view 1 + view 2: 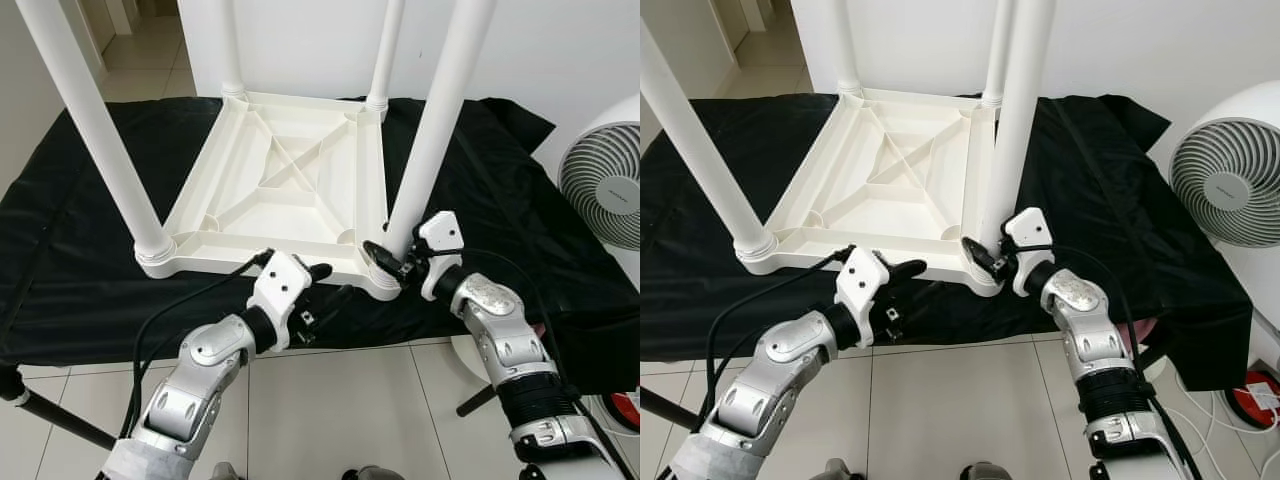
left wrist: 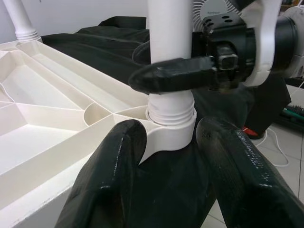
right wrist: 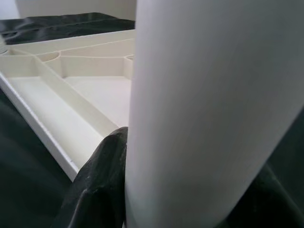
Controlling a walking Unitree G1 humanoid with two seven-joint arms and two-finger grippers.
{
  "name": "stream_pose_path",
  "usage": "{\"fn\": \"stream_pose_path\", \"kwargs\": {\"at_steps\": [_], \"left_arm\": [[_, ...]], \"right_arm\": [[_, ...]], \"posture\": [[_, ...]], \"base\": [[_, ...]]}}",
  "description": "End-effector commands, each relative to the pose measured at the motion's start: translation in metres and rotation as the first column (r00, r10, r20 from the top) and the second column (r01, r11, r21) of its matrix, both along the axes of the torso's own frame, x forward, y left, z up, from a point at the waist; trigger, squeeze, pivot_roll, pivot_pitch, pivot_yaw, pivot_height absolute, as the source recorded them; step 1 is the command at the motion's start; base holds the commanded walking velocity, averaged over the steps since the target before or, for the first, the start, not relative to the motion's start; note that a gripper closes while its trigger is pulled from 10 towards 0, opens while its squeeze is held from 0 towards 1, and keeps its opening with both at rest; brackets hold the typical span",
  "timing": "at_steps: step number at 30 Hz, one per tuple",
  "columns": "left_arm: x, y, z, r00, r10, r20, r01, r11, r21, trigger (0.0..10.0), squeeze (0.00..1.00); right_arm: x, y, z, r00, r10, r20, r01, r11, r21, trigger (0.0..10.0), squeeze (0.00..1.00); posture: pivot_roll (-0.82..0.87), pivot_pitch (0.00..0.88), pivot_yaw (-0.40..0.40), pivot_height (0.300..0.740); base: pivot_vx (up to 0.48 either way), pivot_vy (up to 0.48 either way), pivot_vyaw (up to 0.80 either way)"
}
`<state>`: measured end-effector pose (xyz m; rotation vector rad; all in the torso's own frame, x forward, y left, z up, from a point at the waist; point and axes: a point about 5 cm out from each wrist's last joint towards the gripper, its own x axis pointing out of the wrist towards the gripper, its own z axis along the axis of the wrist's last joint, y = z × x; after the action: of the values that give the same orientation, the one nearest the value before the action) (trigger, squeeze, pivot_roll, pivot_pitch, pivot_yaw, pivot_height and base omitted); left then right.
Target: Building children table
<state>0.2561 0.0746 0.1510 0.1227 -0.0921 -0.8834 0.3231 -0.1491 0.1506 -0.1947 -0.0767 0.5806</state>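
Upside down on a black cloth (image 1: 90, 250): a white plastic table top (image 1: 285, 180), ribbed underside facing up, with four white legs rising from its corner sockets. Nearest right corner: the near-right leg (image 1: 430, 130), seated in its socket (image 2: 170, 127) with a threaded collar showing just above the rim (plain in the left wrist view). Clamped around that leg just above the socket, the right gripper (image 1: 388, 262), one black finger (image 2: 175, 76) lying across the front of the white tube, the tube pressed between both fingers in the right wrist view. Just below the table's near edge, beside the same corner, the left gripper (image 1: 322, 285), fingers parted and holding nothing, the socket framed between its two black fingertips (image 2: 114, 175). Near-left leg (image 1: 95, 130) standing upright in its own corner; the two far legs (image 1: 383, 50) upright at the back edge. Off to the right, well apart from the table, a white fan (image 1: 605, 180) on the tiled floor (image 1: 350, 410).
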Motion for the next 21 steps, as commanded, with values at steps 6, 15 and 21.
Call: {"fn": "stream_pose_path", "kwargs": {"at_steps": [6,15,21], "left_arm": [[0.0,0.0,-0.004,1.0,0.006,-0.007,-0.006,1.0,0.007,10.0,0.0],[-0.001,-0.002,-0.003,1.0,0.002,-0.003,-0.002,1.0,0.007,10.0,0.0],[0.0,-0.003,-0.003,1.0,0.003,-0.001,-0.003,1.0,0.004,10.0,0.0]], "right_arm": [[-0.01,0.01,-0.017,0.924,-0.361,-0.126,0.374,0.922,0.098,0.0,0.0],[-0.014,0.029,-0.011,0.845,-0.509,-0.164,0.534,0.818,0.215,9.8,0.0],[-0.012,0.026,-0.012,0.846,-0.505,-0.169,0.531,0.827,0.188,10.0,0.0]], "posture": [[-0.1,0.068,0.007,0.74],[-0.09,0.061,0.002,0.74],[-0.08,0.053,0.001,0.74]], "base": [[0.0,0.0,0.0],[0.0,0.0,0.0],[0.0,0.0,0.0]]}}
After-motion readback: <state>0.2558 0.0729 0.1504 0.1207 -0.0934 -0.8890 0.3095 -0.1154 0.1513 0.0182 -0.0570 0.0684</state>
